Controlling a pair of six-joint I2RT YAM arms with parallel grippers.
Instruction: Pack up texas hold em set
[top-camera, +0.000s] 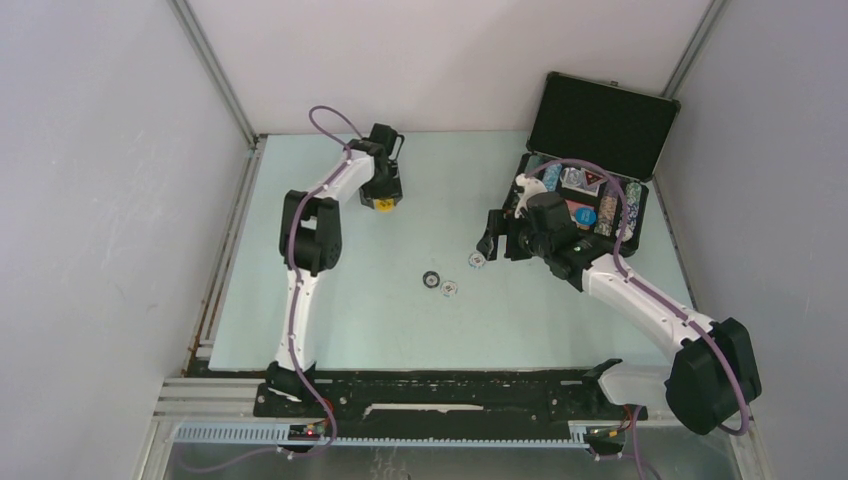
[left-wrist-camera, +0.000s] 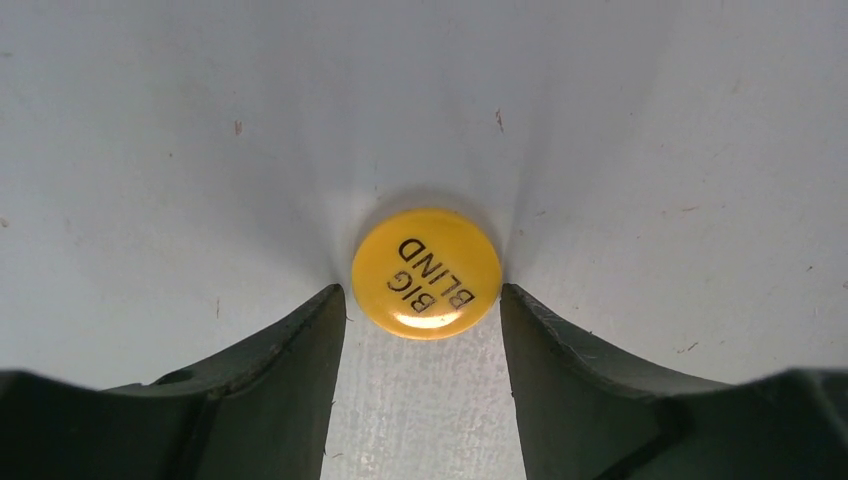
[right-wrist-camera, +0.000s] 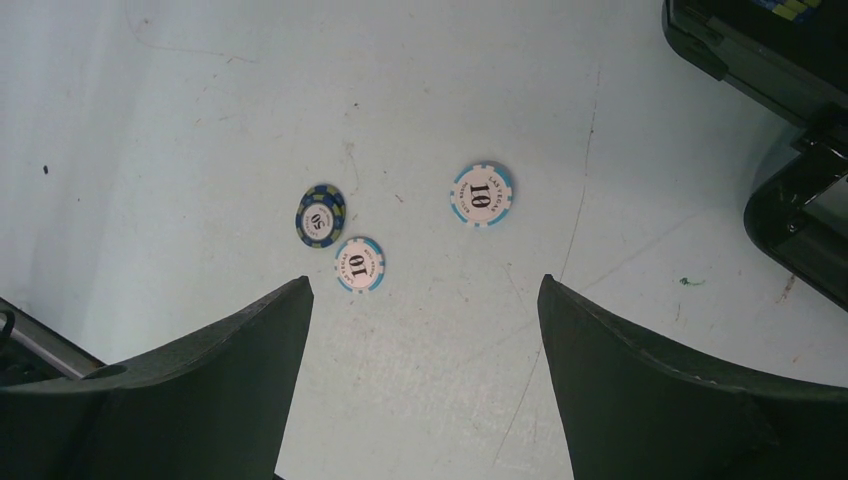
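Left end effector (left-wrist-camera: 422, 290), part-open, straddles the yellow disc (left-wrist-camera: 427, 273); right end effector (right-wrist-camera: 425, 285), wide and empty, hangs beside the chip-filled briefcase (top-camera: 600, 122).

Lt green tbl (top-camera: 400, 330), white walls (top-camera: 430, 60)

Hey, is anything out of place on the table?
Yes. Three poker chips lie loose mid-table outside the open case: two tens, one darker chip. A yellow Big Blind disc lies far off, at the left gripper.

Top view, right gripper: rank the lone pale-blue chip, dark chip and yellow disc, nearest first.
1. Lone pale-blue chip, just left of the right gripper.
2. Dark chip, farther left, mid-table.
3. Yellow disc, far left, toward the back.
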